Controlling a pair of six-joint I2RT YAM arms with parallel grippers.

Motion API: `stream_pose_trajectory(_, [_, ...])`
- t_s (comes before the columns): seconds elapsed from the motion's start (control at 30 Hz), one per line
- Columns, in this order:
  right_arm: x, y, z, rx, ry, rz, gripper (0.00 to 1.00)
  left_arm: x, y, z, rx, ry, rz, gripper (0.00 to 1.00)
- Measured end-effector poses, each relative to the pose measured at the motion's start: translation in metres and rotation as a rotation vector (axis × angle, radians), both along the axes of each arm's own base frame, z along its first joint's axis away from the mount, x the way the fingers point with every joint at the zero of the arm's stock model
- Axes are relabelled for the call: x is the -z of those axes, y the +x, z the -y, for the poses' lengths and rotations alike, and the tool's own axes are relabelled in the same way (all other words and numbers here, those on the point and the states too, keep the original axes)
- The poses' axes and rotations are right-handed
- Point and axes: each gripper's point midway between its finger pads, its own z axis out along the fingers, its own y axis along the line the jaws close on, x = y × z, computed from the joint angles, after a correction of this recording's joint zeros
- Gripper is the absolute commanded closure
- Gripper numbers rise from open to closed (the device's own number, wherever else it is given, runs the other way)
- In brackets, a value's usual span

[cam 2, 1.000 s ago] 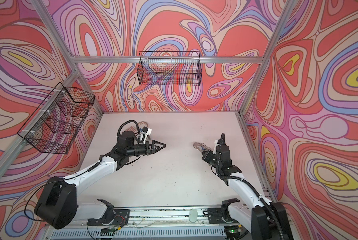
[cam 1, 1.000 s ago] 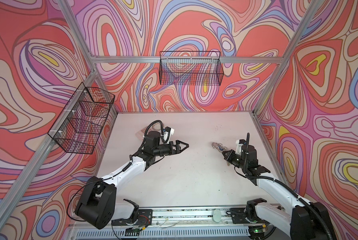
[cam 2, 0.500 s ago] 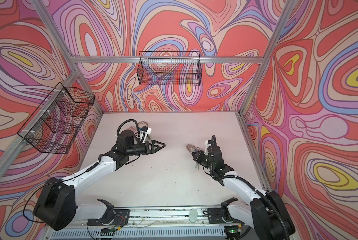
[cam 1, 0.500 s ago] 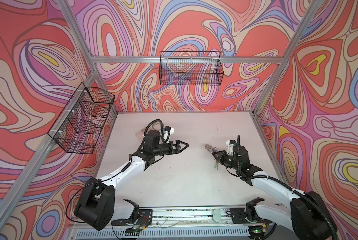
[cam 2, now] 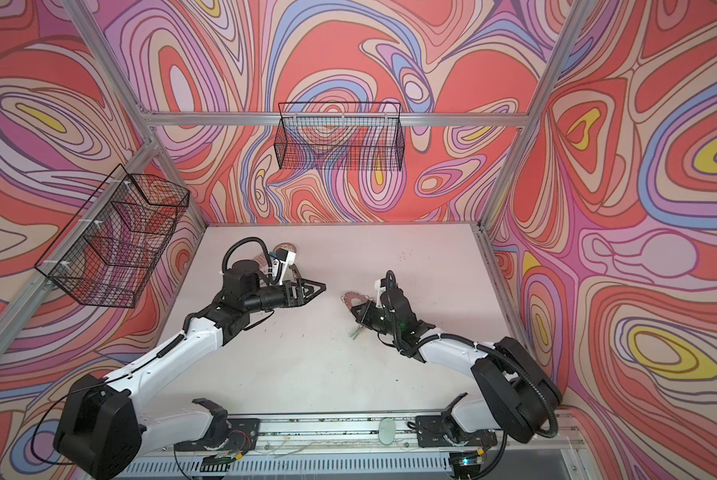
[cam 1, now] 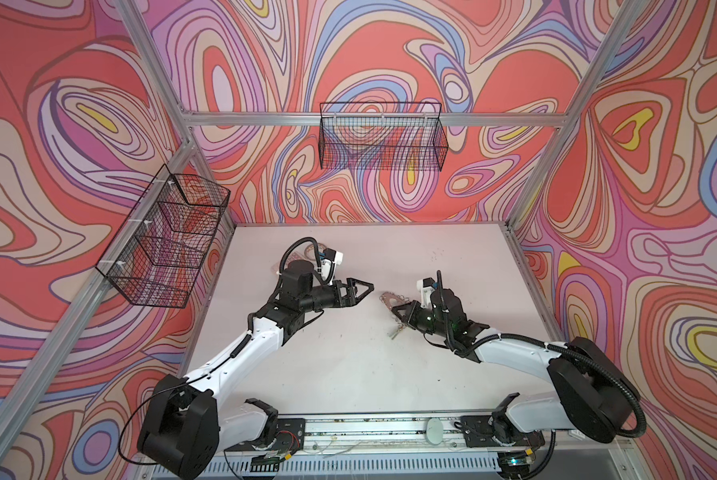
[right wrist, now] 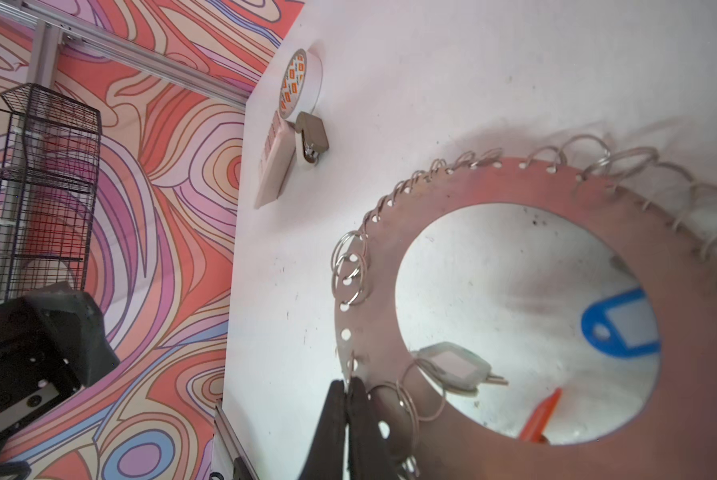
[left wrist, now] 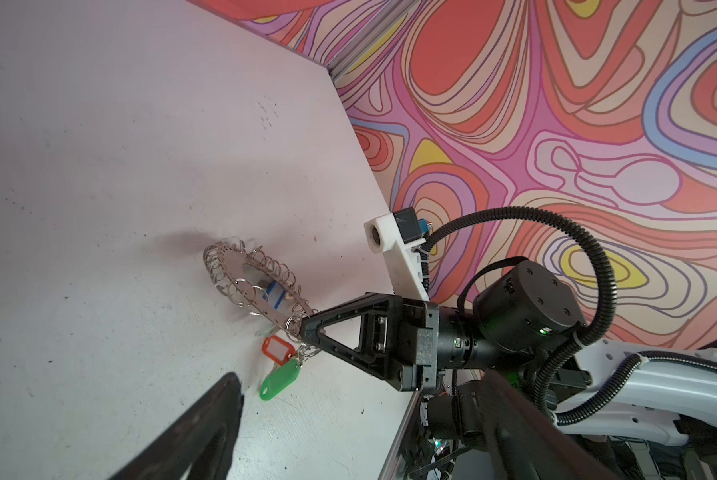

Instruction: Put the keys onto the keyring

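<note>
The right gripper (cam 1: 394, 309) is clenching on the keyring (right wrist: 493, 183) rim, holding it tilted over the desk (cam 1: 348, 374), right of centre. The keys (cam 1: 395, 331) are hanging off its loops: red-orange tag (left wrist: 277, 350) and green tag (left wrist: 279, 379) dangling by the jaws, blue tag (right wrist: 620, 328) and pale tag (right wrist: 452, 368) showing through the hole. The left gripper (cam 1: 363, 292) is hovering released and empty near the desk centre, pointing at the keyring.

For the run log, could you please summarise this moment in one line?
right end effector: shut on keyring rim | left end effector: open, empty | keys: hanging from keyring
</note>
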Motion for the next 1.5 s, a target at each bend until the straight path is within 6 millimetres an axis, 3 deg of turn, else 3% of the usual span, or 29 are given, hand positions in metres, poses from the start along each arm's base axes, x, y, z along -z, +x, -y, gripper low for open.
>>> stream_pose_trajectory(0.23, [-0.046,0.032,-0.005,0.018,0.021,0.101,1.00,-0.007,0.002,-0.011,-0.024,0.006,0.032,0.14])
stream_pose_trajectory(0.47, [-0.058,0.076,0.054,0.135,-0.023,0.140,1.00,0.002,-0.005,-0.016,-0.026,0.064,0.032,0.19])
stream_pose_trajectory(0.63, [-0.059,0.088,0.106,0.228,-0.070,0.134,1.00,0.025,-0.009,-0.017,-0.034,0.137,-0.022,0.25])
stream_pose_trajectory(0.73, [-0.069,0.086,0.124,0.251,-0.097,0.160,1.00,0.052,-0.013,-0.007,-0.015,0.205,-0.096,0.28])
stream_pose_trajectory(0.93, [-0.087,0.074,0.139,0.251,-0.139,0.215,1.00,0.110,-0.018,0.021,0.011,0.343,-0.287,0.35])
stream_pose_trajectory(1.13, [-0.076,0.059,0.146,0.239,-0.161,0.198,1.00,0.161,-0.023,0.028,-0.103,0.398,-0.507,0.37])
stream_pose_trajectory(1.5, [-0.073,0.047,0.150,0.223,-0.178,0.195,1.00,0.200,-0.003,0.031,-0.327,0.351,-0.653,0.44])
